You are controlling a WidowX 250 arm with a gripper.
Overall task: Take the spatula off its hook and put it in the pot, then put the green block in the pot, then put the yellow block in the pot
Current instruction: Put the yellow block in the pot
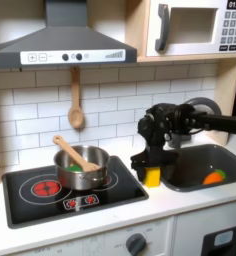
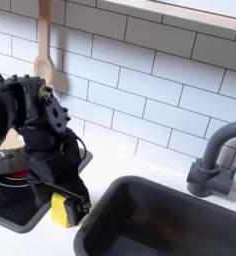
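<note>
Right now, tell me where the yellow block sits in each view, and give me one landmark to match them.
First exterior view: the yellow block is low and right of centre, under the gripper, between the stove and the sink.
Second exterior view: the yellow block is at the bottom left, beneath the gripper, just left of the sink.
Shared landmark: the wooden spoon hanging on the tiled wall.

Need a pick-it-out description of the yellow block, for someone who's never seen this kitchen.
Start at the dark sink basin on the first exterior view's right and go to the strip of white counter between it and the black stovetop. The black gripper reaches down there onto the small bright yellow cube-like block, also seen in the second exterior view. Nothing else there is yellow.
</note>
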